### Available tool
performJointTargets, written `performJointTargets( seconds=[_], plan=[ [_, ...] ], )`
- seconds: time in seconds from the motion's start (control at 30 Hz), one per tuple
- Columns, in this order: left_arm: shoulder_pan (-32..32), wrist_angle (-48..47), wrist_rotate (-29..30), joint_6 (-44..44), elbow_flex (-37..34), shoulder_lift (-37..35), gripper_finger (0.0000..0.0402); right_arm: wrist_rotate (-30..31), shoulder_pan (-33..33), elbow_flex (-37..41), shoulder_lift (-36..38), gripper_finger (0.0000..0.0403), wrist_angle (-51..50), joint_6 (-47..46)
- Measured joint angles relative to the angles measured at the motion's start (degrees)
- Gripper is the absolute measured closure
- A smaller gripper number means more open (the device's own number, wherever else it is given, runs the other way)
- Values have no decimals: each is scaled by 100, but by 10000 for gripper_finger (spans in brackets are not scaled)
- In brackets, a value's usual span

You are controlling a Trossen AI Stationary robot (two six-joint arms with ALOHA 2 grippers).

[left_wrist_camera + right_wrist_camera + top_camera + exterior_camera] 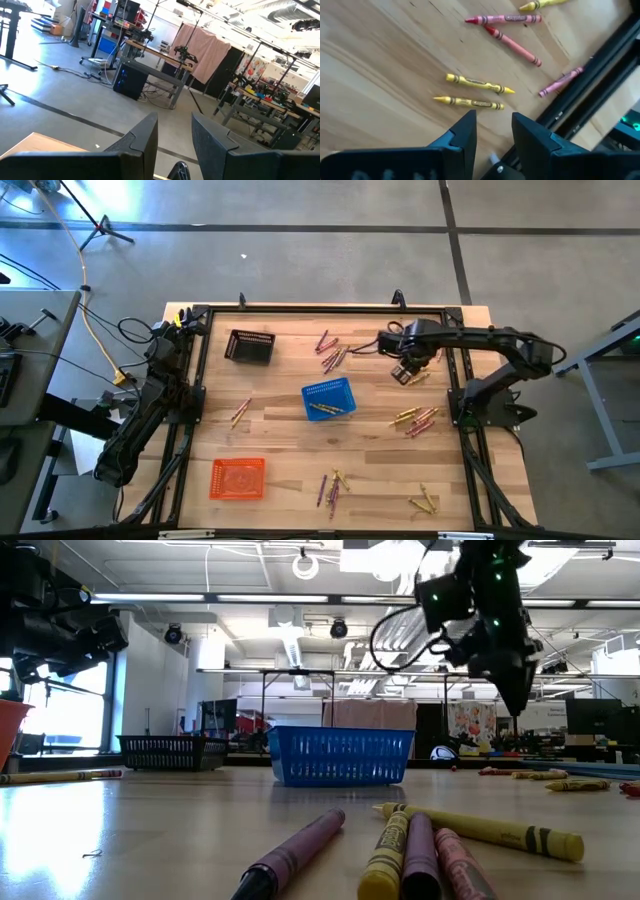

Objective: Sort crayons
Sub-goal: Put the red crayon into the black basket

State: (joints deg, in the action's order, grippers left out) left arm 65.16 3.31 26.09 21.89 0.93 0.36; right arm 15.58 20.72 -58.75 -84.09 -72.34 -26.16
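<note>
Crayons lie in loose groups on the wooden table: near the far edge [331, 352], at the right [415, 420], along the near edge [330, 485], and a pair at the left [240, 412]. My right gripper [403, 372] hangs open above the table's far right, pointing steeply down over two yellow crayons [472, 92] that lie flat side by side. Red and pink crayons [507, 27] lie beyond them. Nothing is between its fingers [465, 132]. My left arm [150, 395] rests folded at the table's left edge, and its gripper [174, 137] is open and level, facing the room.
A blue mesh basket [328, 398] with yellow crayons in it stands mid-table. A black basket [249, 346] stands at the far left and an orange one [238, 478] at the near left. A black frame rail [580, 95] runs close by the right gripper.
</note>
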Motion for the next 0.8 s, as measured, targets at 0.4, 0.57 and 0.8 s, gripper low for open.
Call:
performJointTargets(
  seconds=[0.4,0.57,0.8],
  plan=[
    [1,0,0,0,0,0,298,-918,1000,867,168,292,1733,1005],
    [1,-2,0,0,0,0,298,-1163,1016,905,168,292,2132,1393],
    [1,-2,0,0,0,-2,298,-858,1051,903,164,292,2567,2835]
  ],
)
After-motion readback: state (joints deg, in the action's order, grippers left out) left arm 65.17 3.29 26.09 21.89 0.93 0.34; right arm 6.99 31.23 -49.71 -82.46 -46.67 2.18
